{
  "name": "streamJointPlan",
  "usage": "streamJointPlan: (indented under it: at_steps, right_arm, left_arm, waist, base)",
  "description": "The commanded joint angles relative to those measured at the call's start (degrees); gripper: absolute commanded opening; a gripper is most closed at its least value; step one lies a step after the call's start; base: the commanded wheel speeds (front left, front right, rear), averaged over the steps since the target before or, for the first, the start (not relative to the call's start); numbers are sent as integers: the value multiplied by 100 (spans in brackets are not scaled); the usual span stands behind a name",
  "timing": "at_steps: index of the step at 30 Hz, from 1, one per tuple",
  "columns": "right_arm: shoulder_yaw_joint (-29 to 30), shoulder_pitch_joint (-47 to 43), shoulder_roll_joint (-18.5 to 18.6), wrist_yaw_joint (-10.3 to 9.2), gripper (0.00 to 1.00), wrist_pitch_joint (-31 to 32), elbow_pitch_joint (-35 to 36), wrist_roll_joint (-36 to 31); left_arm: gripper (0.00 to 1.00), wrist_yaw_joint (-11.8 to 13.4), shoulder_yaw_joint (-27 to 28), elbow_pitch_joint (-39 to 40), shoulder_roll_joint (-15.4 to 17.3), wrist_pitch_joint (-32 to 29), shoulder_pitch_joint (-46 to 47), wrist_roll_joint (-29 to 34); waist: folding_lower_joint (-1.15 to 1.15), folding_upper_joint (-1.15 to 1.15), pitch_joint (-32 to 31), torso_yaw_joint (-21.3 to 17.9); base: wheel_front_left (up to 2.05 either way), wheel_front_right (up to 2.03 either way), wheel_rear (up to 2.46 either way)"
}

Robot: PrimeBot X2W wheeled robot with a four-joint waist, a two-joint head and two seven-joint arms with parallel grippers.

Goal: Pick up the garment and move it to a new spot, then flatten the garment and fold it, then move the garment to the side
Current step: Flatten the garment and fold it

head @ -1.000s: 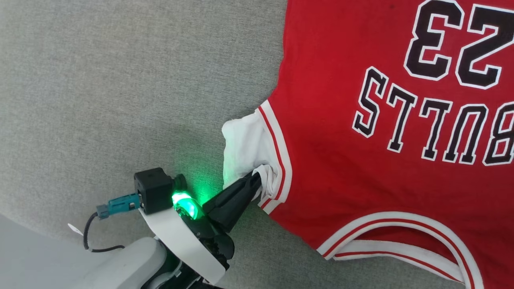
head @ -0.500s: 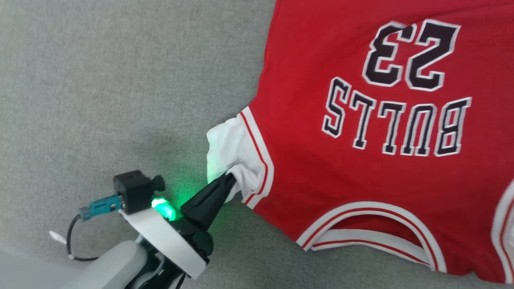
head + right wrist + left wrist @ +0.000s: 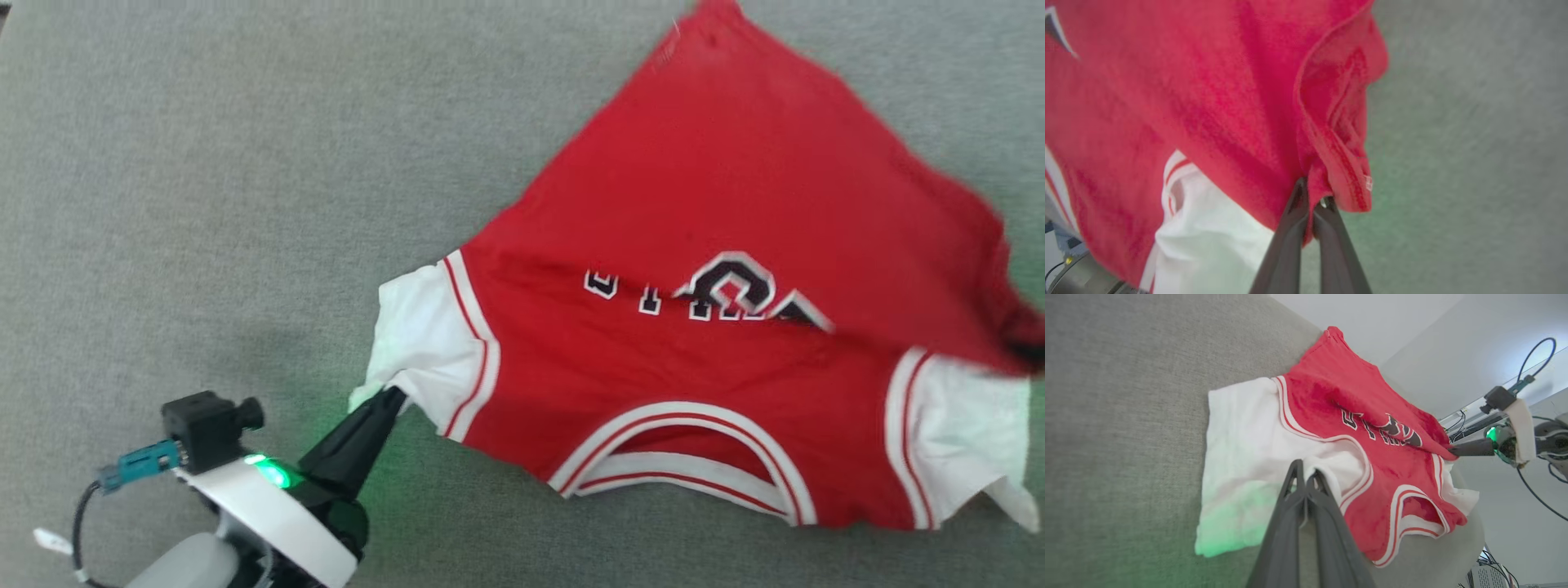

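The garment (image 3: 694, 204) lies on the grey cloth surface, collar toward me. Its red lower part is lifted and drawn over the chest, so only scraps of the black lettering (image 3: 735, 294) show. My left gripper (image 3: 392, 398) is shut on the edge of the white left sleeve (image 3: 424, 343); the left wrist view shows its tips (image 3: 1304, 473) pinching a fold of that sleeve. My right gripper (image 3: 1310, 194) is shut on a bunched corner of the red hem (image 3: 1343, 163). The left wrist view shows it at the garment's far side (image 3: 1453, 450), holding the hem above the surface.
Grey fabric surface (image 3: 204, 204) stretches wide to the left and behind the garment. In the left wrist view the surface's rounded edge (image 3: 1457, 555) lies just past the collar, with pale wall, cables (image 3: 1535, 494) and equipment beyond.
The head camera has shifted. The red hem has come forward over the chest, hiding most of the lettering that lay flat and readable before. The left gripper still holds the white sleeve.
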State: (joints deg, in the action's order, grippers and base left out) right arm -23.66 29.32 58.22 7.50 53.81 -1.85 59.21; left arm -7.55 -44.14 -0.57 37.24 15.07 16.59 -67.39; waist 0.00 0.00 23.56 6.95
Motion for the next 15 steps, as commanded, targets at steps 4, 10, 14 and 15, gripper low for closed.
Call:
streamJointPlan:
  at_steps: [4,10,14,15]
  right_arm:
    - [371,-1290,-39,-2,0,-206,571,-10]
    - [873,-3007,-620,-1,0,-235,1499,-421]
    - [1096,-3808,-1157,-1,0,-46,2009,-774]
    - [1146,-3925,-1290,-2,0,7,2104,-857]
  left_arm:
    - [0,14,232,-25,53,11,-242,-3]
    - [0,14,467,-69,81,11,-484,48]
    - [0,14,516,-96,102,11,-533,48]
    - [0,14,526,-104,102,11,-535,48]
  waist:
    - [0,0,-200,-170]
    - [0,0,-297,-256]
    - [0,0,-306,-273]
    - [0,0,-305,-279]
  base:
    - [0,0,0]
    - [0,0,0]
    - [0,0,0]
    - [0,0,0]
